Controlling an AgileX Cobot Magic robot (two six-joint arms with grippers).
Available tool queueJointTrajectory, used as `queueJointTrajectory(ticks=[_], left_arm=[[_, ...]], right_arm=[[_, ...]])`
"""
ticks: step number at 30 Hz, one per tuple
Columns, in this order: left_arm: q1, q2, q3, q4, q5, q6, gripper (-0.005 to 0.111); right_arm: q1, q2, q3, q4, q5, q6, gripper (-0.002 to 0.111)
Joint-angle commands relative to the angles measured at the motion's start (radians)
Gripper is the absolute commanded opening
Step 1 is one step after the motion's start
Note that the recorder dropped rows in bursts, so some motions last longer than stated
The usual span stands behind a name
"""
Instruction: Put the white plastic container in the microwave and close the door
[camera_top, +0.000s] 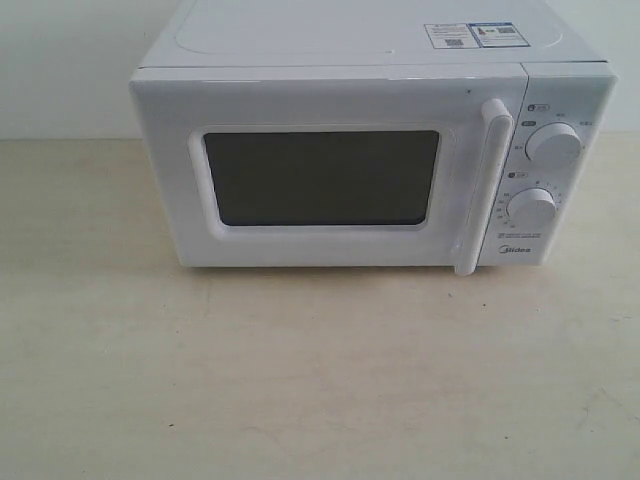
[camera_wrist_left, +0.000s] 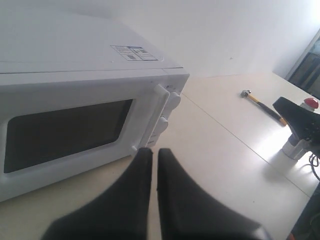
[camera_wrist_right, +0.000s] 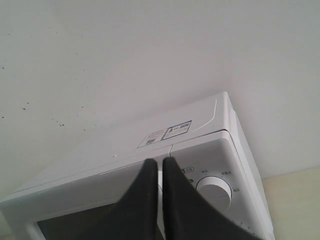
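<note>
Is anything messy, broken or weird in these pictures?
Nothing is spilled or broken. The microwave sits straight on the table with its door shut. The one odd thing is a hammer lying on the table past the microwave's dial end, seen from the left wrist. No white container shows anywhere.

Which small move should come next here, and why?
Probably just draw the right hand away from the microwave: its door is shut and no container is in view on the table, so it seems inside, though the dark window hides this.
</note>
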Motion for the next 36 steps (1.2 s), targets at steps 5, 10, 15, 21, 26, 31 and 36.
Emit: queueJointTrajectory(ticks=[5, 10, 15, 21, 26, 31, 36], left_arm=[[-0.003, -0.006, -0.002, 0.018, -0.016, 0.031, 0.004], [0.040, -0.101, -0.009, 0.119, -0.054, 0.028, 0.004], [0.203, -0.301, -0.009, 0.214, -0.041, 0.028, 0.004], [0.315, -0.490, -0.009, 0.432, 0.067, 0.028, 0.004], [0.355, -0.570, -0.009, 0.529, 0.133, 0.027, 0.004], [0.355, -0.570, -0.011, 0.556, 0.133, 0.017, 0.004], [0.355, -0.570, -0.016, 0.683, 0.107, -0.211, 0.004]], right_arm=[[-0.003, -0.006, 0.004, -0.007, -0.001, -0.004, 0.000], [-0.003, -0.006, 0.004, -0.007, -0.001, -0.004, 0.000], [-0.003, -0.006, 0.004, -0.007, -0.001, -0.002, 0.000], [-0.003, -0.006, 0.004, -0.007, -0.001, -0.002, 0.000], [-0.003, -0.006, 0.004, -0.007, -0.001, -0.002, 0.000], [-0.003, -0.006, 0.004, -0.007, -0.003, -0.002, 0.000], [-0.003, -0.006, 0.004, -0.007, -0.003, -0.002, 0.000]])
